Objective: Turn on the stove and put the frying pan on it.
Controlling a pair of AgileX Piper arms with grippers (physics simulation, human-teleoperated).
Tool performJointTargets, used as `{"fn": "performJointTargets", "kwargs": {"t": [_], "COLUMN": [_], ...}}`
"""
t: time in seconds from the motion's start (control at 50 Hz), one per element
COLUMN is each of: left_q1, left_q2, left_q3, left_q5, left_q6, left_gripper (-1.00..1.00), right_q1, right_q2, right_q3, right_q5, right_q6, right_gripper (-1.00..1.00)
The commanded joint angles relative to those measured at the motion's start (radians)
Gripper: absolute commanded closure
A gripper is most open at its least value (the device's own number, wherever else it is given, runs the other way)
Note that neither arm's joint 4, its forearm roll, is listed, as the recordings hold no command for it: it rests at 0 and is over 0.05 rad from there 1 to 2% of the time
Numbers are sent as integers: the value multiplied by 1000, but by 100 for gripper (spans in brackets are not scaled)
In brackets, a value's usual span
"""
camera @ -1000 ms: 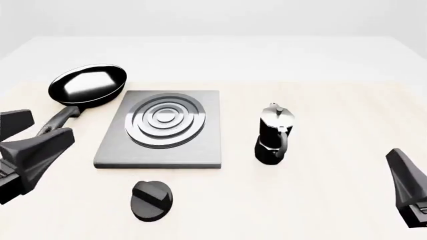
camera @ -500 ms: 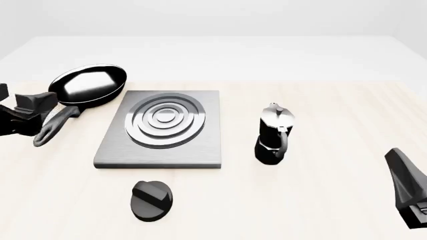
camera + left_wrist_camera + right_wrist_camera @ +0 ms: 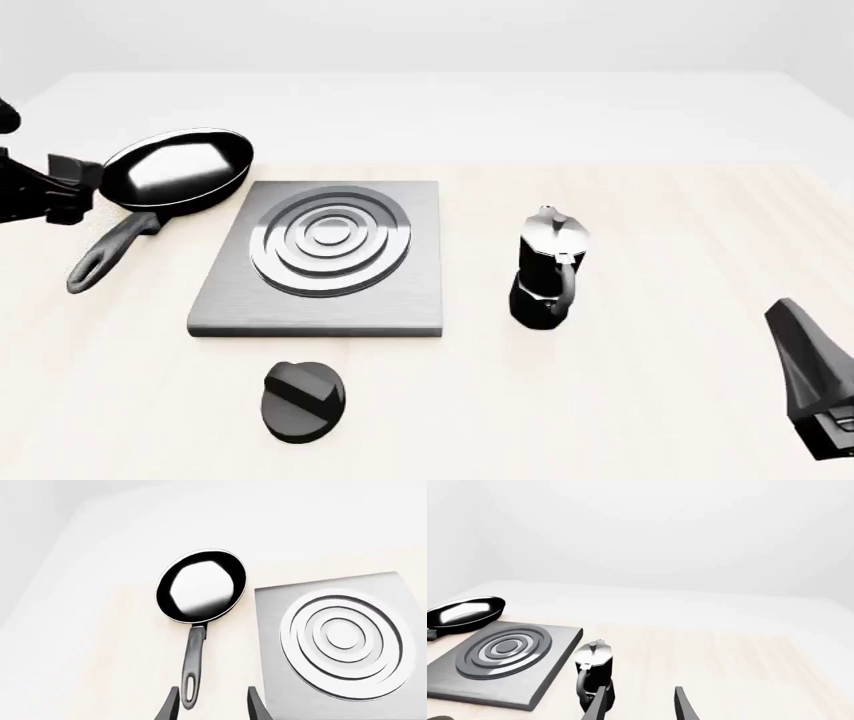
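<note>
The frying pan [image 3: 180,168] lies at the back left of the table, its long black handle [image 3: 104,258] pointing toward the front left. Right of it sits the stove [image 3: 323,256], a grey slab with silver rings, and its black knob [image 3: 304,400] lies apart in front of it. My left gripper [image 3: 70,188] hovers at the left edge, beside the pan. In the left wrist view it [image 3: 212,709] is open, looking down on the pan [image 3: 200,586], with the handle's end [image 3: 189,697] showing between the fingertips. My right gripper [image 3: 809,372] is low at the front right, open [image 3: 639,709] and empty.
A black-and-silver moka pot [image 3: 547,270] stands upright to the right of the stove, between it and my right gripper; in the right wrist view the pot [image 3: 592,675] is just ahead of the fingers. The light wooden tabletop [image 3: 667,220] extends to the back and right.
My left gripper has moved from the front left, away and upward, to beside the pan. The pan, stove, knob, pot and right gripper have stayed put.
</note>
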Motion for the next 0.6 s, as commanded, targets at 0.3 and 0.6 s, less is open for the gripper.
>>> {"fn": "performJointTargets", "kwargs": {"t": [0.3,0.6], "left_q1": [116,116], "left_q2": [356,476], "left_q3": [-107,-133], "left_q5": [-151,-203], "left_q6": [112,102], "left_gripper": [-100,-100], "right_q1": [2,-3], "right_q2": [31,56], "right_q3": [-9,-9], "right_q5": [-16,-37], "right_q6": [-13,-12], "right_gripper": [-100,-100]}}
